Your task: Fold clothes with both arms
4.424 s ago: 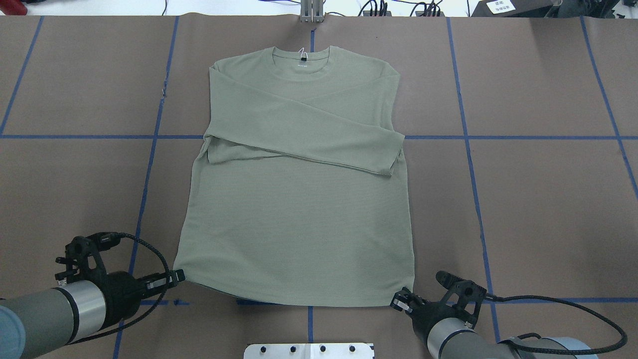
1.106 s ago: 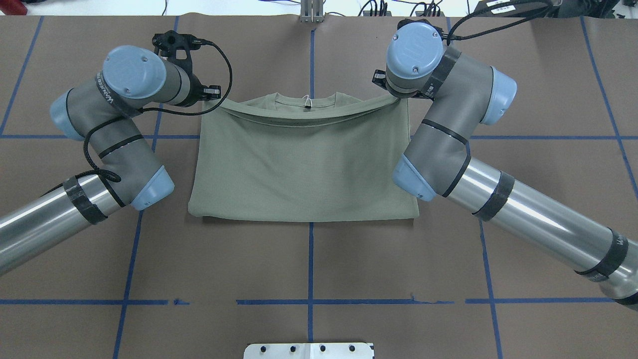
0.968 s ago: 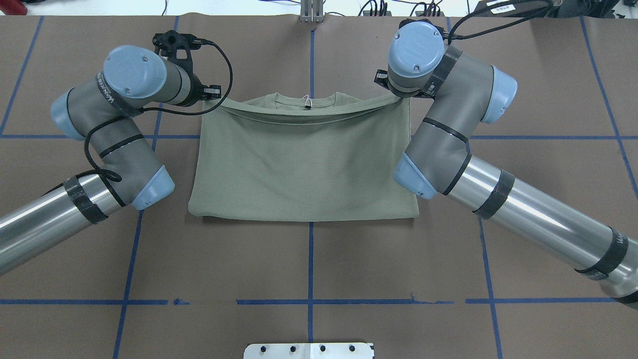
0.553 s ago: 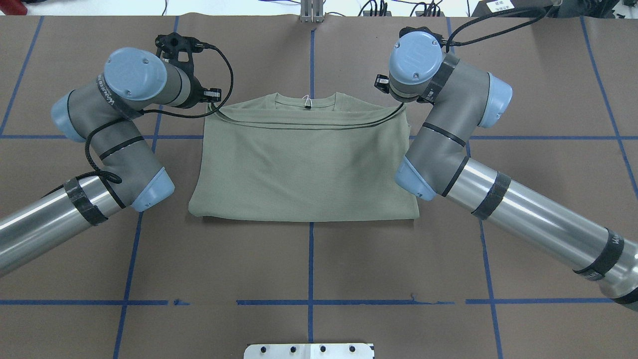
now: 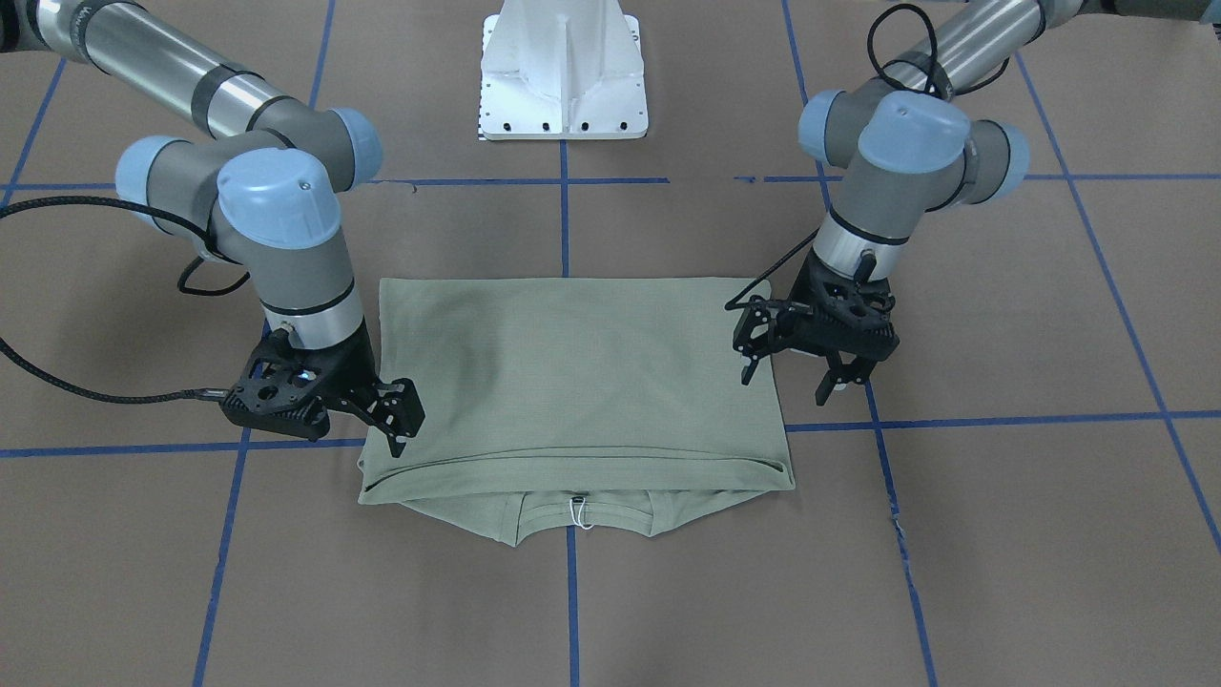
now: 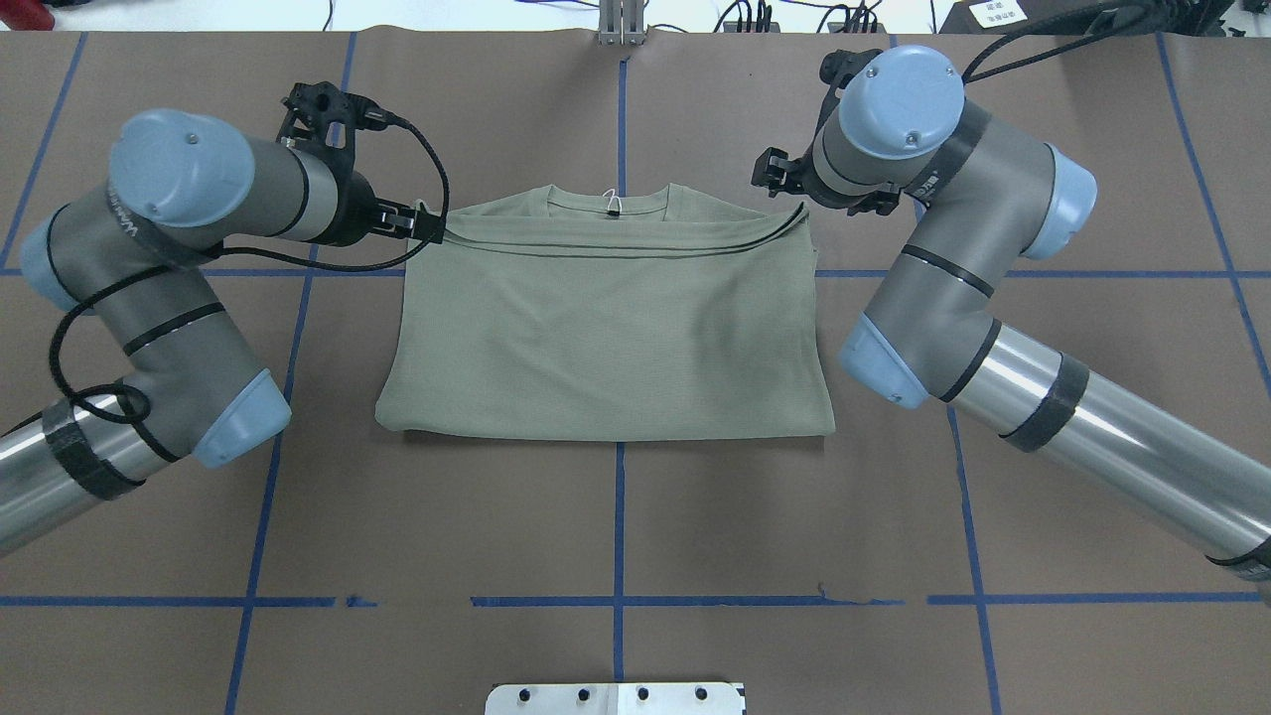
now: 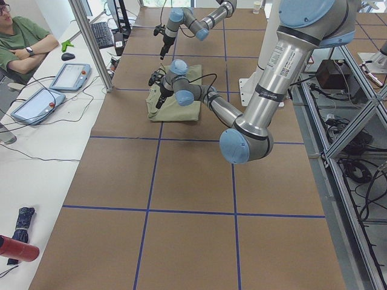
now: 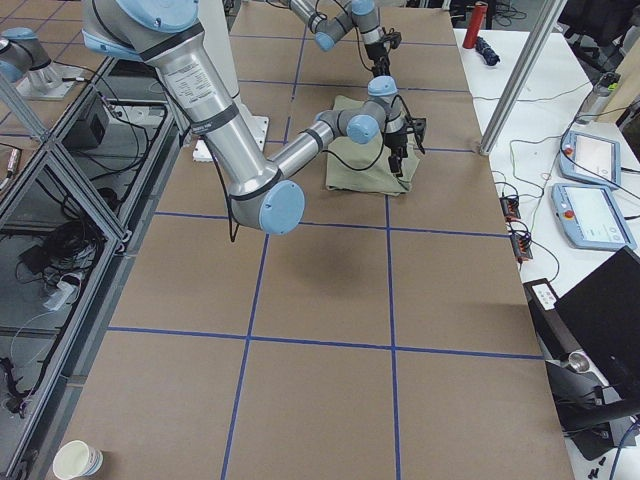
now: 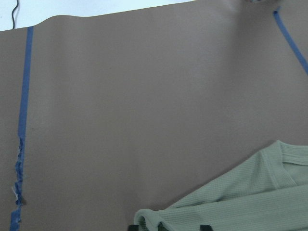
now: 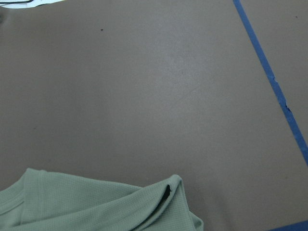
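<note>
Left gripper: one, black, two fingers spread apart, holding nothing. I see it just above the shirt's edge, by the corner on my left arm's side. The wrist view shows both fingertips with the loose corner of cloth lying between them.

Right gripper: one, black, fingers parted as far as I can read them, clamped on nothing. It sits just over the opposite far corner.

Arms: two, made of silver-grey tubes with light-blue joint caps. A black braided cable loops from each wrist.

Shirt: one, pale sage green, a fine textured knit. It is folded once across, so it forms a near rectangle lying flat at mid-desk between the two grippers. The doubled edge lies on the robot's side. On the far side the layered edges are stacked, and the ribbed neckline pokes out past them. A white string tag sits at the neck, one in number.

Desk: one, covered in matte brown paper and marked into large squares by blue tape. The tape is frayed in places.

Base: one, white metal, bolted at the robot's edge of the desk.

Room: a white side bench runs along the far edge. On it I count two tablets and some trailing wires. One person sits at its end with arms crossed. One paper cup stands at a desk corner.
</note>
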